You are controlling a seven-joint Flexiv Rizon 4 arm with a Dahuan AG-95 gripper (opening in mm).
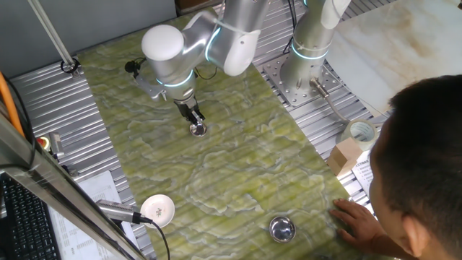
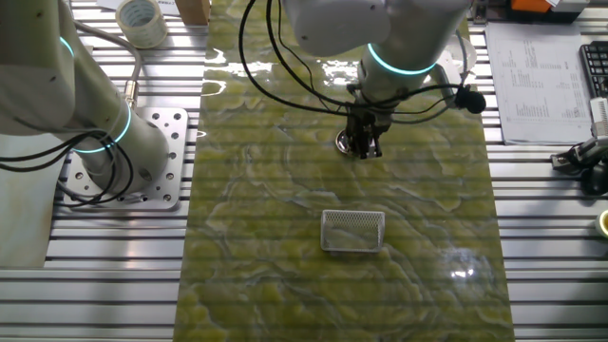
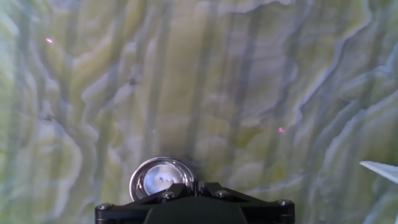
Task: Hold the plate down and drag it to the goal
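The plate is a small shiny round metal dish on the green marbled mat. It also shows in the other fixed view and at the bottom of the hand view. My gripper points straight down with its fingers together. Its tip sits on the plate's right rim, and the plate's near edge is hidden under the fingers. In the other fixed view the gripper stands just right of the plate's visible part.
A larger metal bowl and a person's hand are at the mat's near right. A white disc lies on the mat by its left edge. A wire mesh basket sits mid-mat. A second arm's base stands right.
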